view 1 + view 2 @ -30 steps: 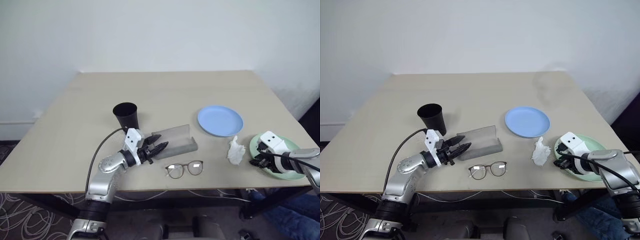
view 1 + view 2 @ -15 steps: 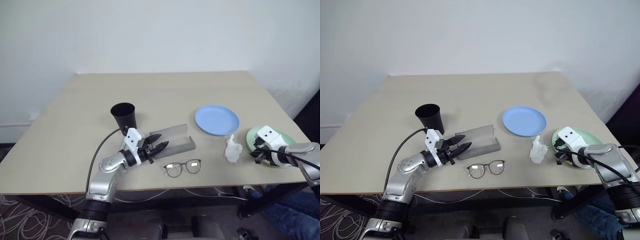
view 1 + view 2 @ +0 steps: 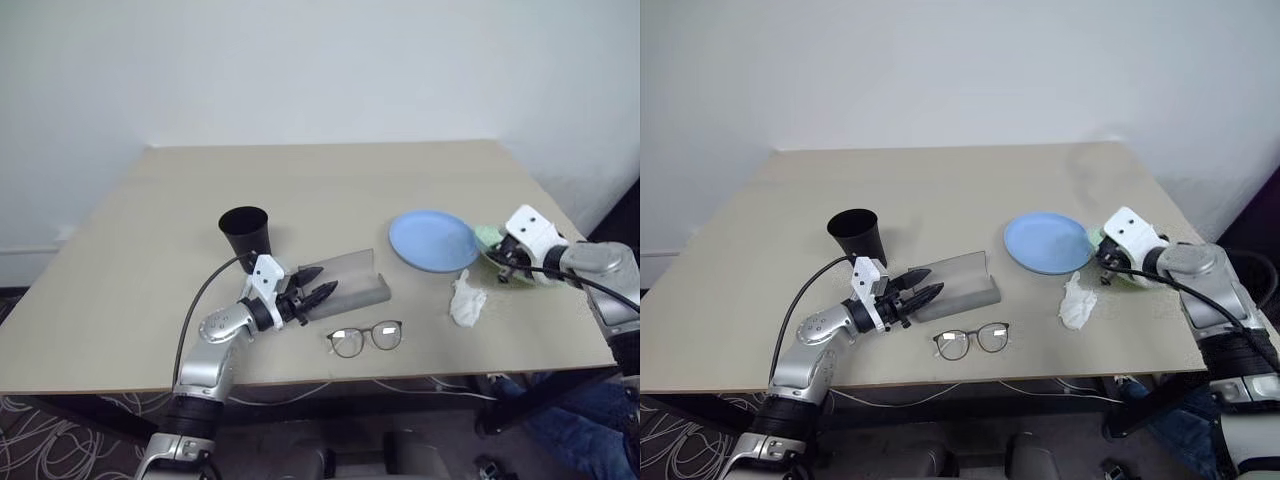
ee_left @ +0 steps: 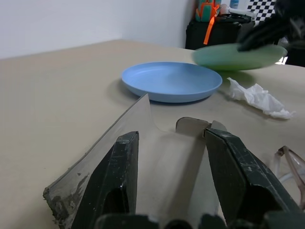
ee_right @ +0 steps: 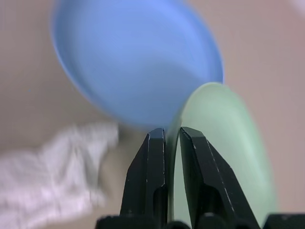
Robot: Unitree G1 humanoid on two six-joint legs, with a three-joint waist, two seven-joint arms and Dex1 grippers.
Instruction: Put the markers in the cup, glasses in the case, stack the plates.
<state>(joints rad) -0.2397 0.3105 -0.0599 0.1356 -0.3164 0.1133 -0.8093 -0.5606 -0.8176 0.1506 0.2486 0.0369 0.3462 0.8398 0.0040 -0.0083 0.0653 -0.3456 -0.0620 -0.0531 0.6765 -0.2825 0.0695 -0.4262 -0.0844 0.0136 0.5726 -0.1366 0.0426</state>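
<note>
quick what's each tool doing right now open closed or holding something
Left tool: open, holding nothing, at the case.
Right tool: shut on the green plate, by its rim.

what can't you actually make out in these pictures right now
- Markers: whether any sit in the cup; its inside is dark in the head views.
- Green plate: mostly behind the right gripper and arm in the head views; blurred in the left wrist view.
- Case: its near end sits between the left gripper fingers; contact unclear.
- Glasses: cut off by the left wrist view's edge.
</note>
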